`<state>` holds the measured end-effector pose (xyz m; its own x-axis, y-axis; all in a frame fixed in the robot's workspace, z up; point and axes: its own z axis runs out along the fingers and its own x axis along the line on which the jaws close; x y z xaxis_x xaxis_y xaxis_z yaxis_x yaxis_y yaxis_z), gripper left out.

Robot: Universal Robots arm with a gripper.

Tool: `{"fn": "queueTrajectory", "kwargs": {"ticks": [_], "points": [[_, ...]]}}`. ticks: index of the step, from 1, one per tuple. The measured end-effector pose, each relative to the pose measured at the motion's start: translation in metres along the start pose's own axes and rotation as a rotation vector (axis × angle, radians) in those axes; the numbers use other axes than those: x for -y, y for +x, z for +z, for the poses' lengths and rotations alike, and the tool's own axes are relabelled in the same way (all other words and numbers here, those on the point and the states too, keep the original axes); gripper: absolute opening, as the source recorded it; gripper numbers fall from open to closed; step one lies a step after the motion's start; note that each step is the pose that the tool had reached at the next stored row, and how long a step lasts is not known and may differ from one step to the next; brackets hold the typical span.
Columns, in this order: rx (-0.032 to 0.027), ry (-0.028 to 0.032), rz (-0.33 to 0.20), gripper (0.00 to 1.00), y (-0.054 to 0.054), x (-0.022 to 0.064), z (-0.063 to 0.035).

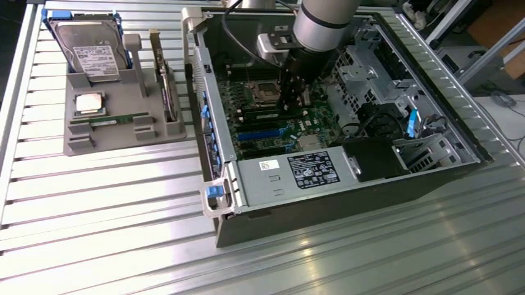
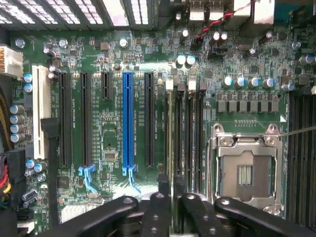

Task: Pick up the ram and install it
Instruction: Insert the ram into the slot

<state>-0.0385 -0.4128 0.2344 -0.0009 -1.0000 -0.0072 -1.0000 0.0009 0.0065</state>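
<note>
The tool (image 2: 170, 190) is straddling the ram (image 2: 170, 133), which is standing edge-on in its motherboard (image 2: 113, 123) slot; fingers slightly apart. If it is sitting crooked, pressing risks bending it.

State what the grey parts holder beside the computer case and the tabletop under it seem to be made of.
Parts holder: likely plastic, perhaps moulded or printed; uniform matte grey, soft-edged slots and ribs, no glare.
Tabletop: looks like metal, probably aluminium profile; silvery parallel slats with bright streaky reflections.
Computer case: seems painted or bare sheet steel; thin folded grey walls with dull sheen.
</note>
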Motion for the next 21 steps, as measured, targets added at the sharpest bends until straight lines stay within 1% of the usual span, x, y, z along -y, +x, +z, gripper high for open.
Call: {"fn": "queueTrajectory", "kwargs": {"ticks": [1, 2, 3, 5, 6, 8, 9, 12, 13, 15, 16, 17, 18, 19, 21], "points": [[-0.0001, 0.0000, 0.000, 0.25, 0.000, -0.0001, 0.0000], [-0.0001, 0.0000, 0.000, 0.25, 0.000, -0.0001, -0.0001], [-0.0004, 0.0012, 0.000, 0.25, 0.000, -0.0001, -0.0039], [-0.0004, 0.0017, 0.000, 0.25, -0.001, -0.0002, -0.0106], [-0.0003, 0.0018, 0.000, 0.24, -0.001, -0.0002, -0.0117], [-0.0020, 0.0018, 0.000, 0.11, -0.002, 0.0003, -0.0131], [-0.0022, 0.0011, 0.000, 0.10, -0.002, 0.0034, -0.0132], [-0.0021, -0.0083, 0.000, 0.10, -0.001, 0.0168, -0.0133], [-0.0022, -0.0124, 0.000, 0.10, -0.001, 0.0220, -0.0133], [-0.0024, -0.0274, 0.000, 0.10, -0.001, 0.0392, -0.0135], [-0.0021, -0.0316, 0.000, 0.10, -0.001, 0.0447, -0.0134], [-0.0022, -0.0380, 0.000, 0.10, -0.001, 0.0538, -0.0135], [-0.0023, -0.0424, 0.000, 0.10, -0.001, 0.0613, -0.0136], [-0.0022, -0.0459, 0.001, 0.10, -0.001, 0.0662, -0.0136], [-0.0024, -0.0496, 0.000, 0.10, -0.001, 0.0725, -0.0136]]}}
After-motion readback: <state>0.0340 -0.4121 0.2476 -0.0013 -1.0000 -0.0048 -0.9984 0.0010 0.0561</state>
